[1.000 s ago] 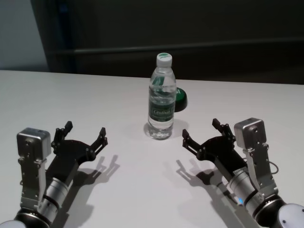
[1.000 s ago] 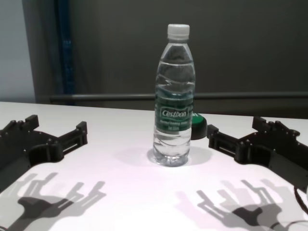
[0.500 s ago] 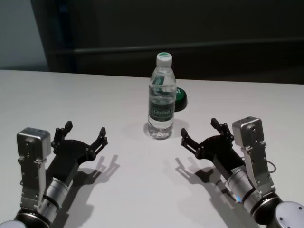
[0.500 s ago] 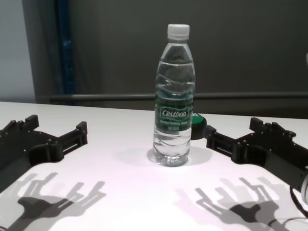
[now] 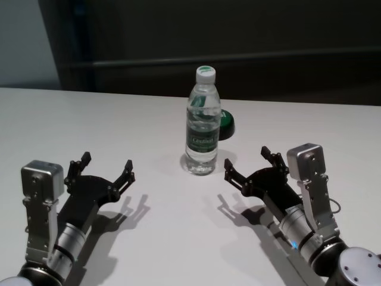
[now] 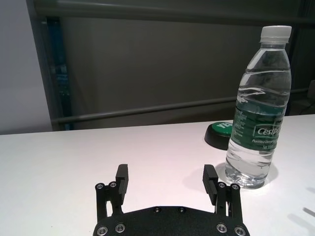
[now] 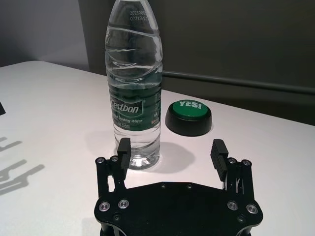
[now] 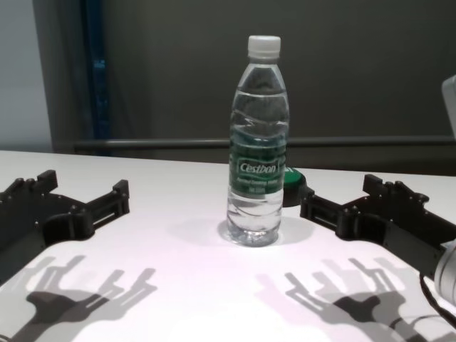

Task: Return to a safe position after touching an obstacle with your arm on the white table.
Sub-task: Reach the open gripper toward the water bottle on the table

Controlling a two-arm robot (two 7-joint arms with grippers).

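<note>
A: Clear plastic bottle (image 5: 203,121) stood upright mid-table (image 5: 119,125), green button (image 5: 225,123) just behind it.
B: Right gripper (image 5: 250,171)?
A: Low over the table, just beside the bottle on its right, jaws spread, holding nothing. Inner finger (image 7: 123,152) sat close to the bottle base; it hadn't touched yet.
B: Left?
A: Left gripper (image 5: 102,168) parked near the front edge, well apart from the bottle, jaws spread too, empty.
B: Step?
A: Looked like the approach phase, contact not yet made. Next move probably called for bringing the right arm closer to the bottle to grasp it.
</note>
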